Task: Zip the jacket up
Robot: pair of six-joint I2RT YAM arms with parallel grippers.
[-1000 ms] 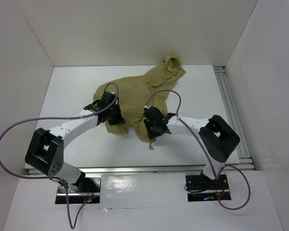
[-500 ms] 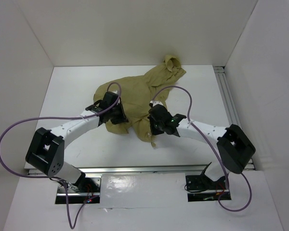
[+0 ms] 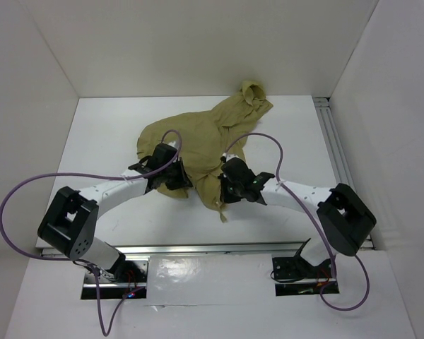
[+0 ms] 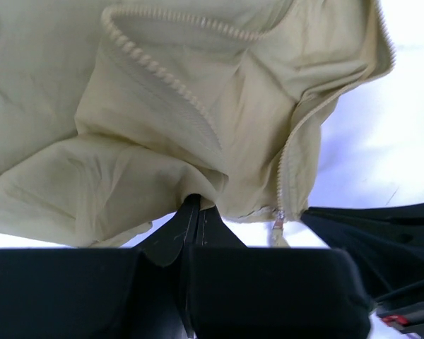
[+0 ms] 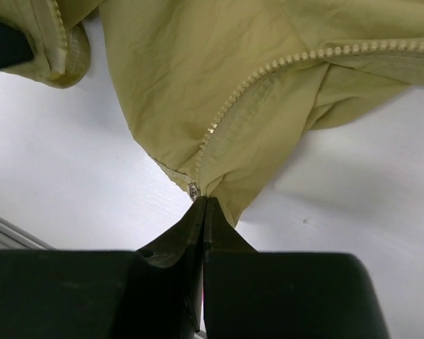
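Zipping not begun: jacket [image 3: 198, 134] lies open, its 2 zipper rows [image 5: 268, 70] apart; left gripper [image 4: 198, 201] and right gripper [image 5: 203, 201] each pinch it.

Most of jacket [image 4: 162, 106] beyond wrist views' edges

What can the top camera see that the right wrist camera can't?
Only the top camera shows the whole crumpled jacket with its hood, the left arm, the right arm and their purple cables. Only the right wrist camera shows the zipper teeth up close, and the right fingers pinched shut on the jacket's bottom corner beside the zipper's end. Both show the olive-tan jacket lying on the white table.
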